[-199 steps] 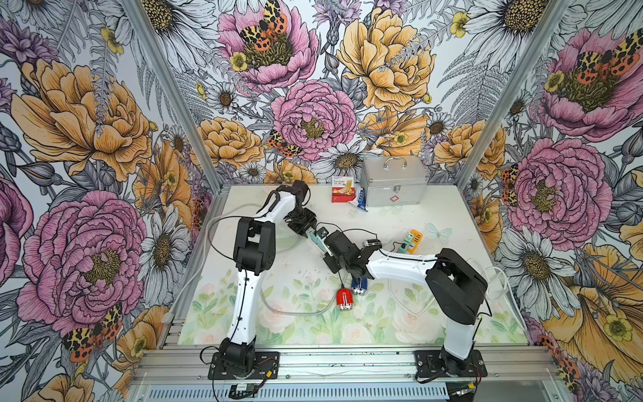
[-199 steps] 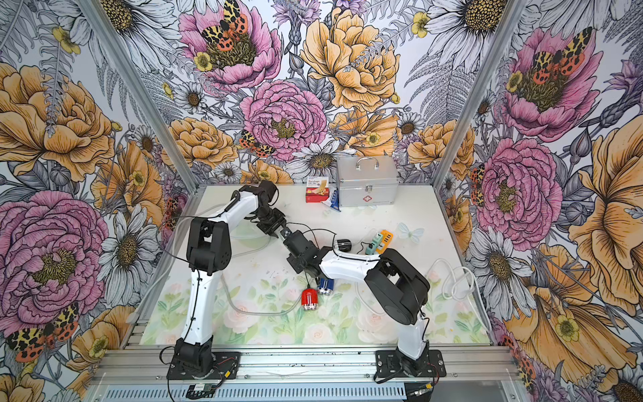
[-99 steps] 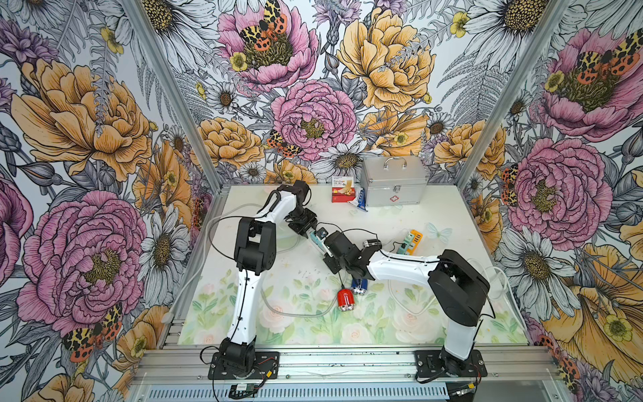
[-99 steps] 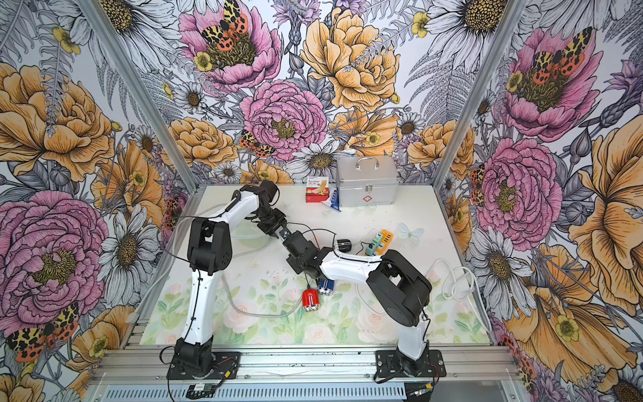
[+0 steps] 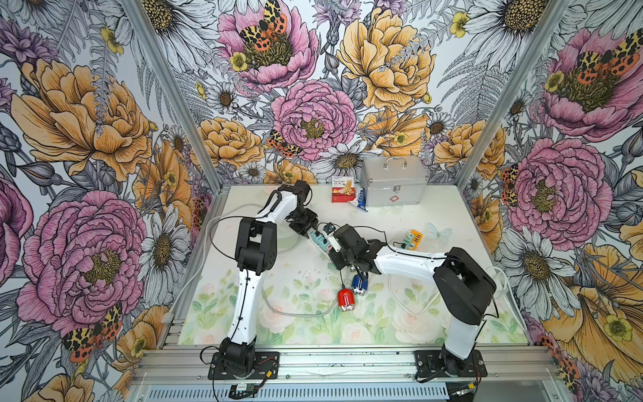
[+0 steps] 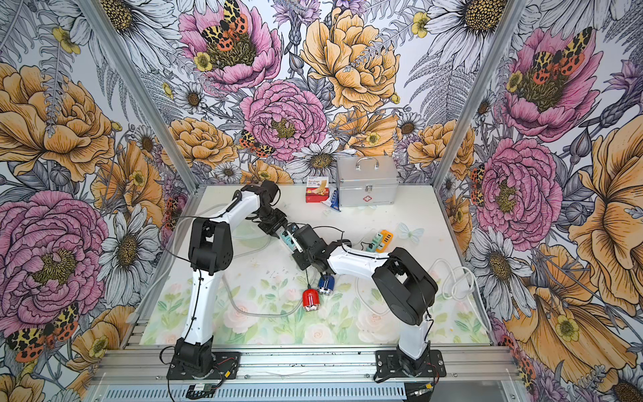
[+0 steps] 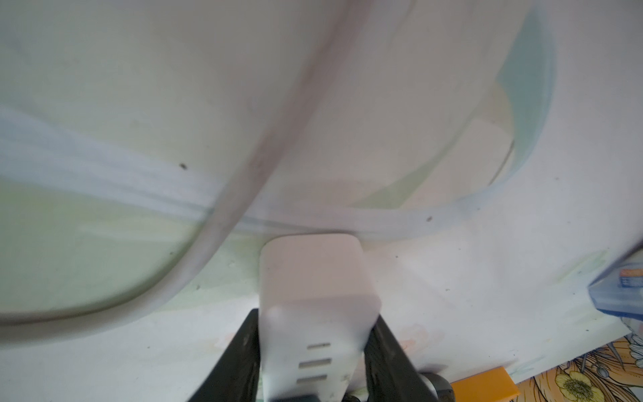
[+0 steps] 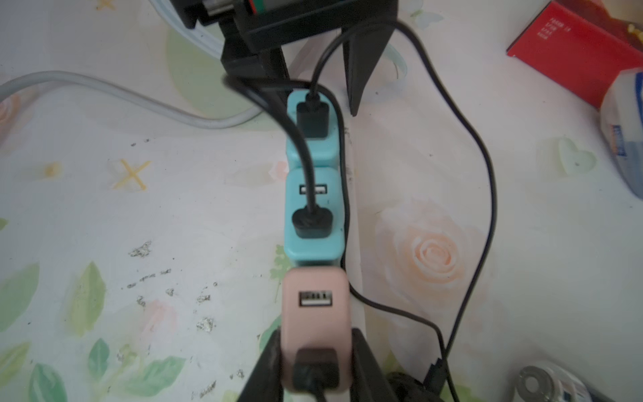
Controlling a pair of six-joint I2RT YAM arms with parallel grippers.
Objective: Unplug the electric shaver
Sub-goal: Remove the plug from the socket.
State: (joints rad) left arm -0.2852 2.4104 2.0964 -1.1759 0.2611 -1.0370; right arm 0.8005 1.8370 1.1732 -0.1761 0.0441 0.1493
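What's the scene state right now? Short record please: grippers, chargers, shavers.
left gripper: closed on the white power strip
right gripper: closed on the pink charger
pink charger: black plug in it
teal chargers: two, in line with the pink one, both occupied
red shaver: lying on the table
blue shaver: beside the red one, partly under the right arm
which plug serves which shaver: cannot tell

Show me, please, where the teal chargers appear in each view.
In a top view: teal chargers, near centre.
In a top view: teal chargers, near centre.
Left wrist: not in it.
Right wrist: centre, in a row.
Shared landmark: red box, absent from left wrist.
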